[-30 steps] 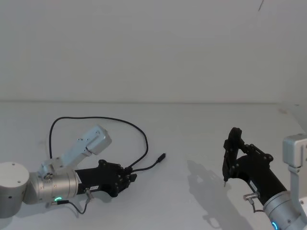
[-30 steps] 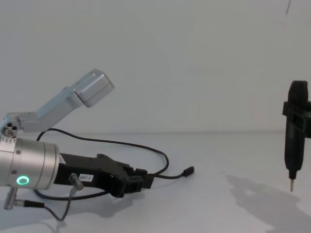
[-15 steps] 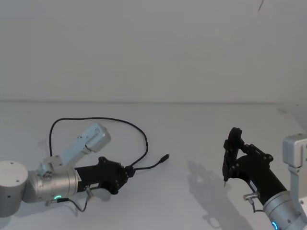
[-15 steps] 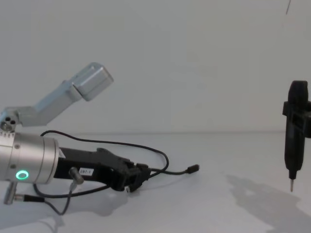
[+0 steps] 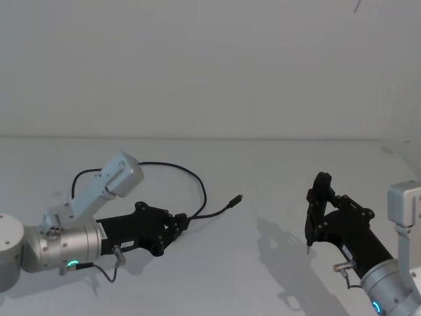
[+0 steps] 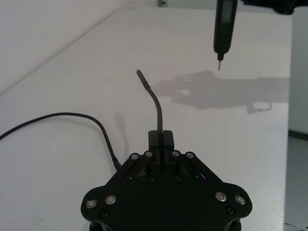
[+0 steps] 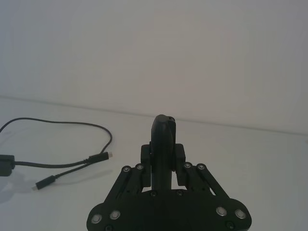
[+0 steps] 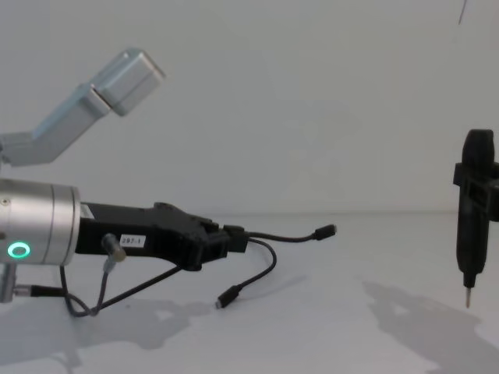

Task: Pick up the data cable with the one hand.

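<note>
My left pincer is clamped tight on the cable, above the table. Chest view shows its two plugs; head view one. My right pincer, closed, hangs well apart.

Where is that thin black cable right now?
In the head view, on the robot's left, the thin black data cable is pinched in the left black end effector, one plug pointing right.
</note>
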